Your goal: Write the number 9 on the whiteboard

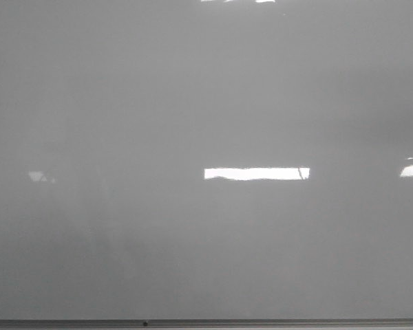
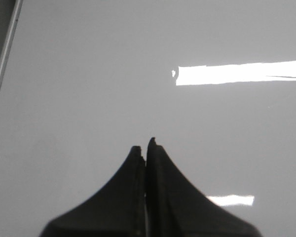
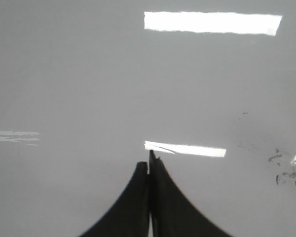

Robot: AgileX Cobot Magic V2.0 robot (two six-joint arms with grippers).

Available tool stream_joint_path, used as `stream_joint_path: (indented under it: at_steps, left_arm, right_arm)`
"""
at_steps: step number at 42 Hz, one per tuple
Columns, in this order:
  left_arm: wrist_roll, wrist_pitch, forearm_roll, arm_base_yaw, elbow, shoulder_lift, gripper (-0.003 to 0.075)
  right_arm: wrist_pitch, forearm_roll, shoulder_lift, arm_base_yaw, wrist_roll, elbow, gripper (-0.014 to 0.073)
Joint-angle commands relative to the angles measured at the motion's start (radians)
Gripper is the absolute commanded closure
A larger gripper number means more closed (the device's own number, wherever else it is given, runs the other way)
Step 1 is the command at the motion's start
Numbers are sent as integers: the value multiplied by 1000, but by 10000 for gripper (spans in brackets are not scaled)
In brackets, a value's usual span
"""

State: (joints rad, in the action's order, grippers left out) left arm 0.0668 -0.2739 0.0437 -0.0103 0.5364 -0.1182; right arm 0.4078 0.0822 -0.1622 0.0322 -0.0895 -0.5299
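The whiteboard (image 1: 193, 103) is a glossy pale grey surface that fills the front view. A tiny thin dark line, part of the reflection, crosses the right end of the central glare patch. In the right wrist view a thin slanted line in the glare lies just beyond my right gripper (image 3: 148, 160). That gripper is shut with nothing visible between its dark fingers. My left gripper (image 2: 144, 145) is shut too, hovering over bare whiteboard (image 2: 89, 74) with nothing held. Neither gripper shows in the front view.
A thin grey frame strip (image 1: 206, 322) runs along the board's near edge, and the frame (image 2: 2, 69) also shows beside the left gripper. Faint dark smudges (image 3: 286, 173) mark the board off to one side of the right gripper. Bright rectangular glare patches (image 1: 256, 174) lie on the surface.
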Motion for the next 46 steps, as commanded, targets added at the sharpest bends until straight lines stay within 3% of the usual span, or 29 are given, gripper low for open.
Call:
stream_joint_path:
  at_steps: [1, 26, 40, 43, 46]
  left_arm:
    - [-10, -24, 9, 5, 86, -78, 739]
    - [-10, -269, 9, 5, 110, -284, 739]
    - [-10, -271, 9, 5, 109, -328, 739]
    - [-10, -271, 8, 5, 109, -338, 736]
    - [-10, -271, 6, 5, 109, -354, 696]
  right_arm:
    - [-14, 1, -81, -5, -1, -80, 662]
    - [132, 1, -357, -5, -1, -101, 662]
    - [267, 0, -457, -5, -29, -101, 657]
    - [276, 0, -466, -5, -30, -101, 613]
    - [281, 0, -467, -5, -30, -101, 499]
